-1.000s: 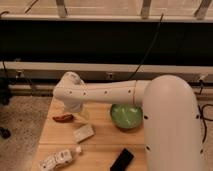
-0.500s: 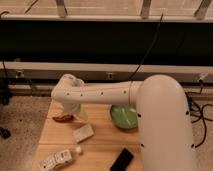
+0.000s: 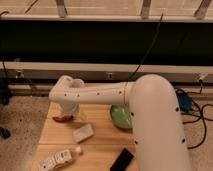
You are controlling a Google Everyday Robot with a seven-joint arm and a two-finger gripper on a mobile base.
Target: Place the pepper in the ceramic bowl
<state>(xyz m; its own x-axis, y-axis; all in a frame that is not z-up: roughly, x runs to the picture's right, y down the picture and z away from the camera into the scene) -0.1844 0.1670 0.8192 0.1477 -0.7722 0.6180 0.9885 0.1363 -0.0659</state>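
The red chili pepper lies on the wooden table at its far left, partly covered by my arm. My white arm reaches from the right across the table, and its gripper hangs right over the pepper. The green ceramic bowl sits to the right of the gripper, half hidden behind the arm's thick part.
A pale rectangular packet lies in front of the pepper. A white bottle lies on its side at the front left. A black flat object lies at the front edge. Cables run over the floor at right.
The arm has moved slightly left and down, keeping the gripper over the pepper's spot. The arm's thick part now covers more of the bowl.
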